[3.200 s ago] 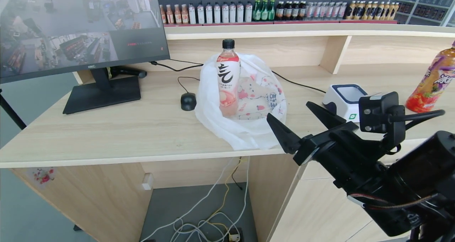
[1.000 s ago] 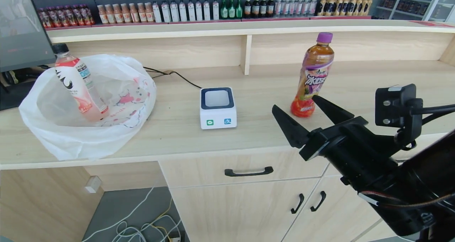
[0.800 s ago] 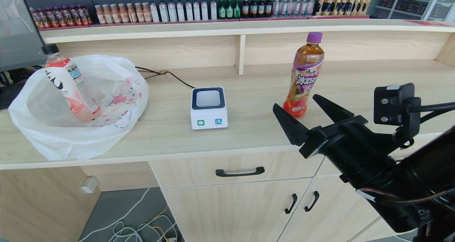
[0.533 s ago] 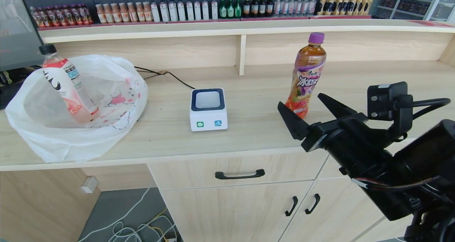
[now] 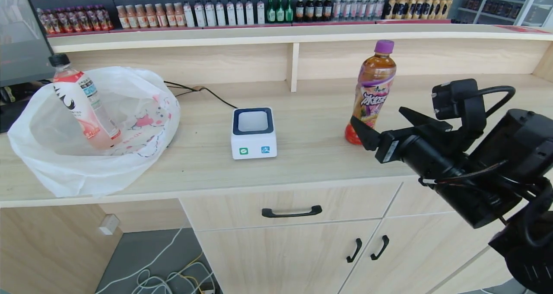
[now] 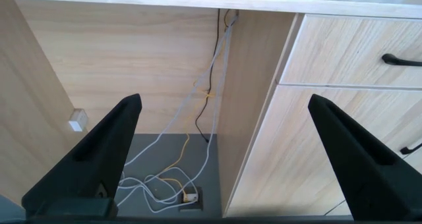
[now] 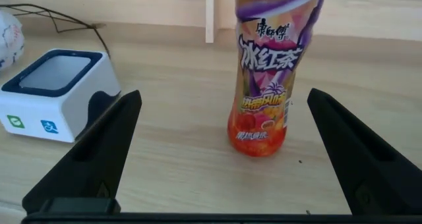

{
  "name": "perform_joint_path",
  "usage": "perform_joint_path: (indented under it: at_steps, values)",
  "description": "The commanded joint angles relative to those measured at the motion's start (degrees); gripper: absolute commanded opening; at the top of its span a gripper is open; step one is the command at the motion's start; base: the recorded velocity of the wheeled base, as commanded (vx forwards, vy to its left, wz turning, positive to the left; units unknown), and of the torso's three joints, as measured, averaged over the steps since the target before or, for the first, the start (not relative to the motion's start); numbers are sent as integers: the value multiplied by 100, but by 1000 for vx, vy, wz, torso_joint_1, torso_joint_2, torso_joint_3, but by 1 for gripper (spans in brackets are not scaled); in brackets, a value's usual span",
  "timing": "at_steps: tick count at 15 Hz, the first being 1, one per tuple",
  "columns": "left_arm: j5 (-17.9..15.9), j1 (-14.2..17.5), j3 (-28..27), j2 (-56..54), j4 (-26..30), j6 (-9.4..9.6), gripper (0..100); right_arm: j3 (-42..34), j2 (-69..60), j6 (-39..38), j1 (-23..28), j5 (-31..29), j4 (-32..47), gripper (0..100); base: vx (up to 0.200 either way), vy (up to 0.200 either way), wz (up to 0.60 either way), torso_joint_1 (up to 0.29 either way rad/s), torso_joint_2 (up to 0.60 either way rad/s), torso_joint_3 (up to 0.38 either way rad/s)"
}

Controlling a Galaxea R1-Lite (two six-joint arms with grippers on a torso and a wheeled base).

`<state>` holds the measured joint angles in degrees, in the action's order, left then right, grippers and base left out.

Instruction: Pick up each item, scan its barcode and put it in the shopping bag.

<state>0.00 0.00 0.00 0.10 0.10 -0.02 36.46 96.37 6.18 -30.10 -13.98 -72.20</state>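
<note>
The bottle [image 5: 375, 82] on the counter [image 5: 302, 160] is faced by the spread right pincer [image 5: 376, 115], and must next be enclosed.

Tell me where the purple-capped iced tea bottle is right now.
In the head view the purple-capped iced tea bottle stands upright on the wooden counter, right of the white barcode scanner, directly ahead of the open right pincer.

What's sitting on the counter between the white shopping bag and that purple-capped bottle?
In the head view, a small white scanner stands between the shopping bag and the purple-capped bottle, apart from both; a dark cable lies behind it.
</note>
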Motion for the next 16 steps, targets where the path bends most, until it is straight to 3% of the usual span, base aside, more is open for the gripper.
perform_joint_path:
  at_steps: [1, 6, 16]
  values:
    - [0, 0, 0, -1, -1, -6, 100, 344, -136, -20, 180, 27, 585, 100, 0, 0, 0, 0, 0, 0]
    - [0, 0, 0, -1, -1, 2, 100, 1056, -303, -47, 259, 115, 1675, 100, 0, 0, 0, 0, 0, 0]
    - [0, 0, 0, -1, -1, 2, 100, 1117, 110, -600, 865, 950, 1692, 100, 0, 0, 0, 0, 0, 0]
